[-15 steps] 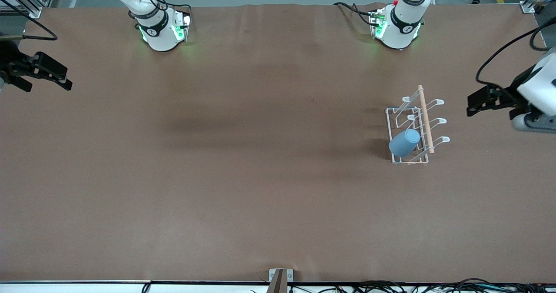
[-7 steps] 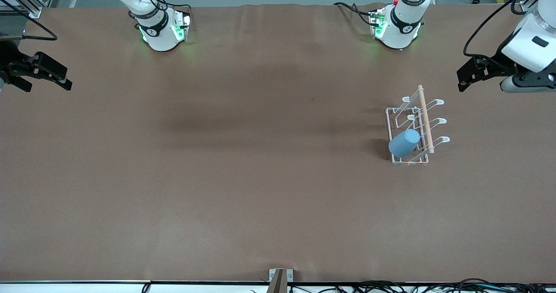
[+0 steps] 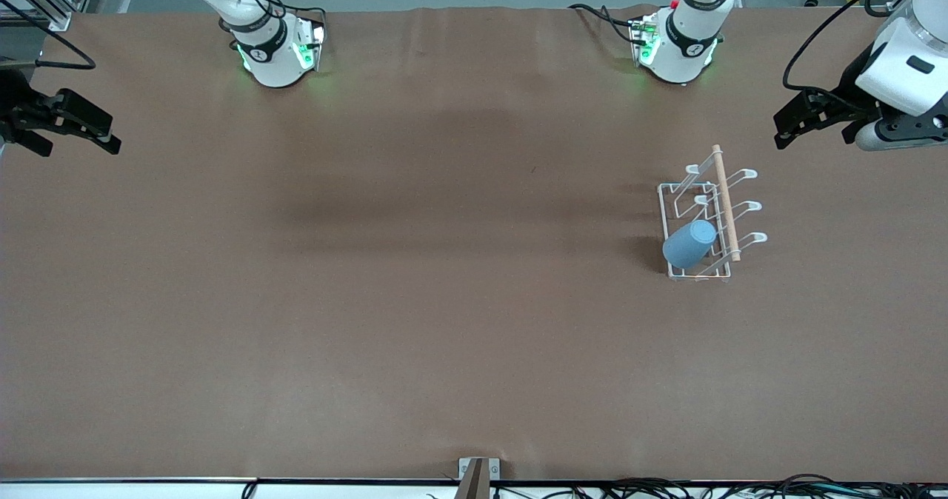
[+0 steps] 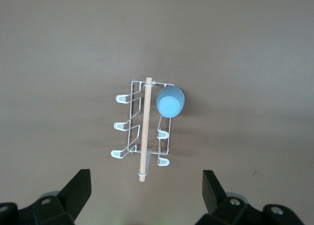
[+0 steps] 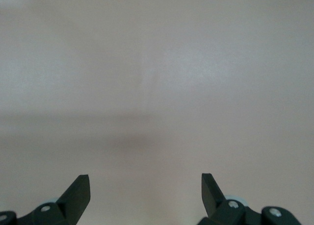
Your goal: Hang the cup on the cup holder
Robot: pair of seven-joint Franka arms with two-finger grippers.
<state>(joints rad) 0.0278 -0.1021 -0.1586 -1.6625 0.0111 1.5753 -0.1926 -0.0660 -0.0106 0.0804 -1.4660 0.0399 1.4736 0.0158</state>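
Brown paper covers the table (image 3: 415,321), bare over most of its span. At about nine o'clock in the front view the right gripper (image 3: 104,132) hangs over the table's edge at the right arm's end, its arm cut off by the frame; its fingers (image 5: 78,193) stand wide apart with nothing between them, and its wrist view shows only bare covering below. Toward three o'clock stands the holder (image 3: 700,221), a white wire rack with a wooden rod (image 3: 725,203) along its top. The cup (image 3: 689,243) hangs tilted on the prong nearest the front camera, on the side facing the right arm's end; its mouth is hidden, only the closed bottom and wall showing. How deep the prong sits inside it cannot be made out. At about two o'clock the left gripper (image 3: 783,130) hovers over the table near the holder, touching nothing, its fingers (image 4: 78,193) spread wide and empty, its arm partly cut off.
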